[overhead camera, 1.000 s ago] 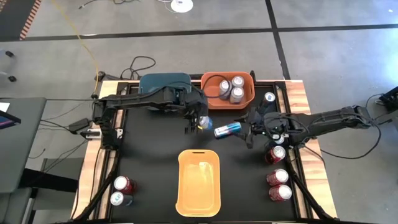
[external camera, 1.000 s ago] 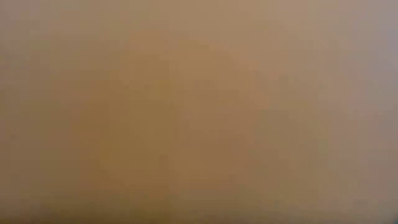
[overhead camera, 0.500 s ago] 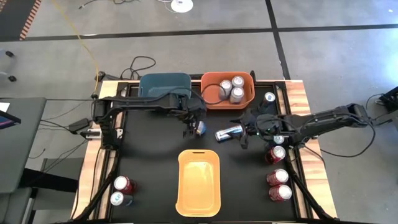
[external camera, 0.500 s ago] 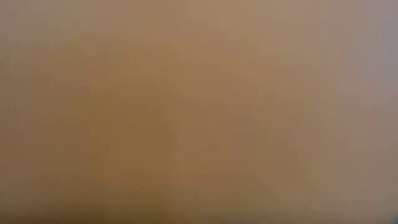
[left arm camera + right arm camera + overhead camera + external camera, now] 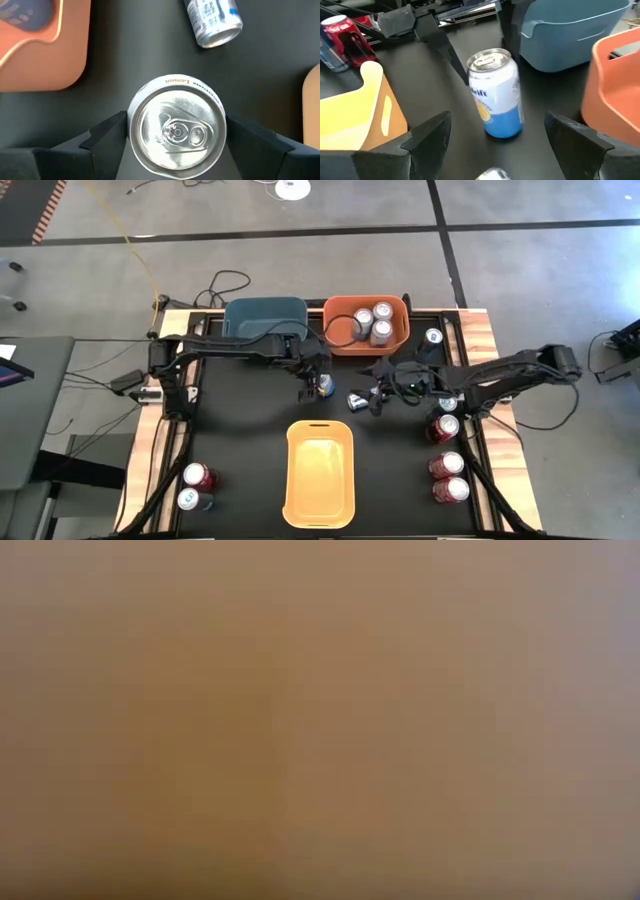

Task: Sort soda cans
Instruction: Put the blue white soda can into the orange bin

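Two grippers work side by side near the middle of the desk (image 5: 240, 430), a little toward its back edge, each busy with one of the soda cans. The left gripper (image 5: 318, 387) reaches straight down over an upright blue can (image 5: 497, 92), one finger set against each side of it, apparently clamped so the can stays vertical where it stands on the desk surface. It is just in front and to the right of the blue bin (image 5: 262, 315) at the back edge, which is likely where a can of that colour belongs.

Just beside it, toward the right edge, a silver-and-blue fallen can (image 5: 212, 22) lies on its side. The right gripper (image 5: 376, 396) comes in low over it with fingers spread wide and nothing held, seemingly lining up to straddle the toppled can; a can on its side may roll, so a squared approach looks wise.

Three silver cans (image 5: 378, 328) already sit in the orange bin (image 5: 330, 330) at the back edge. The yellow bin (image 5: 292, 480) at the front edge holds nothing visible. Three red cans (image 5: 445, 465) wait upright along the right edge, with a red and a blue one at the front left corner, so sorting appears well short of done.
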`<state>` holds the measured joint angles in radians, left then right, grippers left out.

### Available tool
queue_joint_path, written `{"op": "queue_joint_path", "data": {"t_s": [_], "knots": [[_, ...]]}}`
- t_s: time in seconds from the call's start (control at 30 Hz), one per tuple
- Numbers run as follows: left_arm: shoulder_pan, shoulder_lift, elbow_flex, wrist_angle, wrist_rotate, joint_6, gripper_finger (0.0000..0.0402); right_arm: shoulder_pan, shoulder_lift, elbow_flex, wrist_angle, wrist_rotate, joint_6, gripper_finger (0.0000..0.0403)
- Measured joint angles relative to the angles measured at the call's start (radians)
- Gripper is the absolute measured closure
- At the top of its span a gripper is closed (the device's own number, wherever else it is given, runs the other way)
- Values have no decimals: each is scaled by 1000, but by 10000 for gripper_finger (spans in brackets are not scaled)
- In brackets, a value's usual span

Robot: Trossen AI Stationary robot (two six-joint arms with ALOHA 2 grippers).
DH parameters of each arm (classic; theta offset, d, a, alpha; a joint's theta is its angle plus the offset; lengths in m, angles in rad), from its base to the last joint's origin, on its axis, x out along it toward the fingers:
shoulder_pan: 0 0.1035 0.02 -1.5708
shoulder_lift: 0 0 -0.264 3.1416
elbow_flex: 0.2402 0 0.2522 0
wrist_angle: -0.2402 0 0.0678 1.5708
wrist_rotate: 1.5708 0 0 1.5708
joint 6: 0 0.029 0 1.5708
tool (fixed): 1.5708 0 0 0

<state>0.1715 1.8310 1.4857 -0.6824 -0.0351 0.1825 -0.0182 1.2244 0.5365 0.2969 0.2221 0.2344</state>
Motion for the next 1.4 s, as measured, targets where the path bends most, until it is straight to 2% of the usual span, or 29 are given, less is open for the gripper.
{"op": "queue_joint_path", "data": {"t_s": [0.27,0.57,0.93,1.2,1.27,1.4], "knots": [[0,16,0,31,9,26,84,-42,103,0,109,-19,-45,67],[-2,20,7,64,7,42,82,-63,139,0,169,-42,-178,64],[-6,-14,6,11,3,71,81,-91,138,1,239,-43,-269,7],[-6,-84,9,35,3,77,81,-121,138,33,237,-125,-243,4],[-6,-98,8,8,4,68,81,-120,138,40,233,-141,-243,3],[-6,-121,9,-154,4,53,81,-120,148,51,243,-147,-231,3]]}}
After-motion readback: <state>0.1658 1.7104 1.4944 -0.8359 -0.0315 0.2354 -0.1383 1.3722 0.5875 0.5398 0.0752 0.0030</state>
